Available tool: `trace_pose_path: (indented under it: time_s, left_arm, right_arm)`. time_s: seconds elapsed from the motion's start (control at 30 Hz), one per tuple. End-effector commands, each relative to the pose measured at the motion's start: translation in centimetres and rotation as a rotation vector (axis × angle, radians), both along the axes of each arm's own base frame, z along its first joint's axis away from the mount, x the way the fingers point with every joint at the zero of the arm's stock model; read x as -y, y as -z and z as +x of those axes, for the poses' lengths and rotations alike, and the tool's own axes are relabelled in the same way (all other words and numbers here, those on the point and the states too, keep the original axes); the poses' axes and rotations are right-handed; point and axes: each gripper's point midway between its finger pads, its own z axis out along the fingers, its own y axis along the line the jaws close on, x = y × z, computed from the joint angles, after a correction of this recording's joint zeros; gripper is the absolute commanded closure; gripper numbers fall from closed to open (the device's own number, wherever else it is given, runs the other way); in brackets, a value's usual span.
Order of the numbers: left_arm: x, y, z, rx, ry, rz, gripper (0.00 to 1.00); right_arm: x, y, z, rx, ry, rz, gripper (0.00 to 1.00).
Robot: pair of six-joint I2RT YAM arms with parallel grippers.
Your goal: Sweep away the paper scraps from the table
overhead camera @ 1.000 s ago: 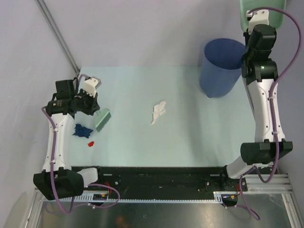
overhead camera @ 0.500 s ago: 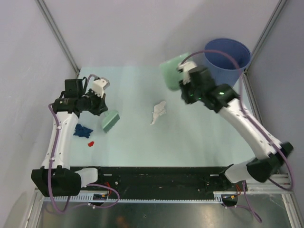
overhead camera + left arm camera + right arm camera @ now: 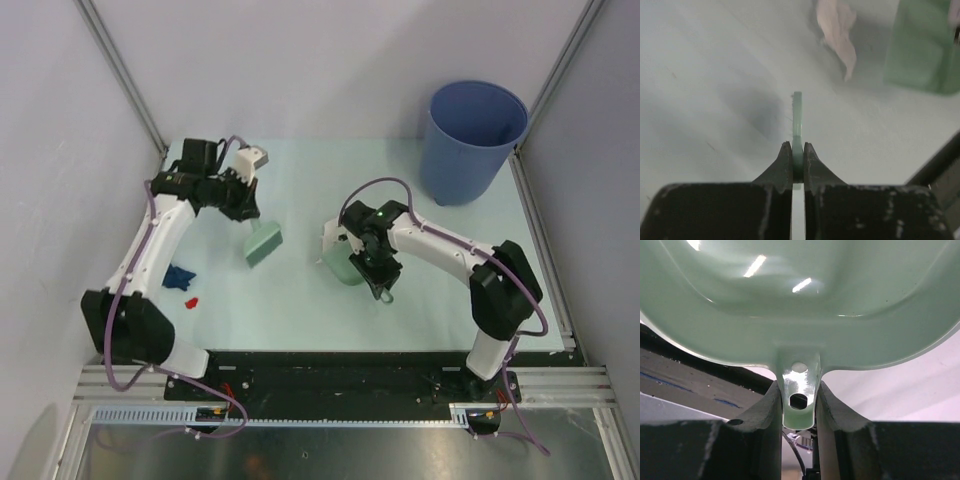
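Two arms, two tools, three scraps on view.

- Left gripper (image 3: 797, 150): jaws pinched tight on the thin handle of the brush (image 3: 264, 243). The pale green brush head hangs low over the table (image 3: 290, 310), left of centre and about midway between the far and front edges. Whether its bristles touch the top cannot be told.
- Right gripper (image 3: 799, 390): jaws narrow, clamped on the tab handle of the dustpan (image 3: 342, 268), one finger on each side of the tab. The pale green pan sits near the table's centre, down at the surface. Contact cannot be told.
- White scrap (image 3: 331, 236): a crumpled wad at the table's centre, just beside the pan on its far side and between pan and brush. The right arm partly covers it in the top view.
- Blue scrap (image 3: 180, 276): near the left edge, well apart from both tools.
- Red scrap (image 3: 192, 299): smaller, just beside the blue one on the side nearer the front edge.
- Bucket (image 3: 475, 140): blue, upright, at the far right corner.
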Motion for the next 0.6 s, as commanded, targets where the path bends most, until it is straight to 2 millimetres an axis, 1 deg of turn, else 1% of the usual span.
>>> trace_pose_path:
  time_s: [0.0,0.03,0.07,0.1,0.13,0.17,0.2,0.23,0.27,0.3,0.33,0.37,0.4,0.43,0.47,0.5,0.57]
  left_arm:
    - [3.2,-3.5,5.4,0.122,-0.029,-0.055,1.00]
    - [3.8,-4.2,6.3,0.148,-0.028,-0.054,1.00]
    - [5.0,-3.0,7.1,0.126,-0.011,-0.046,1.00]
    - [5.6,-2.8,7.6,0.121,-0.013,-0.043,1.00]
    - [6.2,-3.2,8.3,0.133,-0.005,-0.051,1.00]
    - [7.2,-2.1,8.7,0.106,0.011,-0.049,1.00]
    - [7.9,-1.9,9.0,0.096,0.015,-0.060,1.00]
    - [8.4,-2.2,9.5,0.102,0.021,-0.068,1.00]
    - [9.2,-1.2,9.9,0.080,0.032,-0.066,1.00]
    - [9.9,-1.4,10.2,0.081,0.041,-0.079,1.00]
    - [10.4,-1.0,10.3,0.072,0.048,-0.082,1.00]
    - [11.3,-0.1,10.5,0.053,0.064,-0.084,1.00]
    - [12.2,-0.5,10.5,0.050,0.086,-0.109,1.00]
    - [12.7,-0.2,10.4,0.039,0.099,-0.122,1.00]
    - [13.6,0.2,10.3,0.020,0.121,-0.138,1.00]
    - [14.1,0.0,10.2,0.015,0.137,-0.157,1.00]
    - [15.5,-0.2,9.2,-0.012,0.202,-0.210,1.00]
  right_arm:
    - [0.3,1.8,-1.4,-0.115,-0.024,-0.049,1.00]
    - [0.4,2.2,-1.3,-0.125,-0.025,-0.062,1.00]
    - [0.6,2.5,-1.4,-0.139,-0.028,-0.069,1.00]
    - [0.7,3.2,-1.3,-0.162,-0.024,-0.074,1.00]
    - [0.6,3.4,-1.0,-0.165,-0.024,-0.068,1.00]
    - [0.8,3.6,-0.8,-0.164,-0.021,-0.073,1.00]
    - [1.1,3.8,-0.4,-0.169,-0.007,-0.078,1.00]
    - [1.1,4.0,0.2,-0.166,0.002,-0.081,1.00]
    - [1.1,4.2,0.6,-0.167,0.011,-0.087,1.00]
    - [1.2,4.4,1.1,-0.166,0.016,-0.090,1.00]
    - [1.3,5.2,1.3,-0.186,0.012,-0.115,1.00]
    - [0.9,5.1,2.1,-0.173,0.010,-0.117,1.00]
    - [1.0,5.3,2.2,-0.184,0.010,-0.135,1.00]
    - [0.9,6.1,2.5,-0.198,0.013,-0.149,1.00]
    - [0.5,5.9,3.4,-0.186,-0.013,-0.133,1.00]
    - [0.2,6.1,3.8,-0.184,-0.015,-0.129,1.00]
    - [0.1,6.7,5.0,-0.185,-0.010,-0.119,1.00]
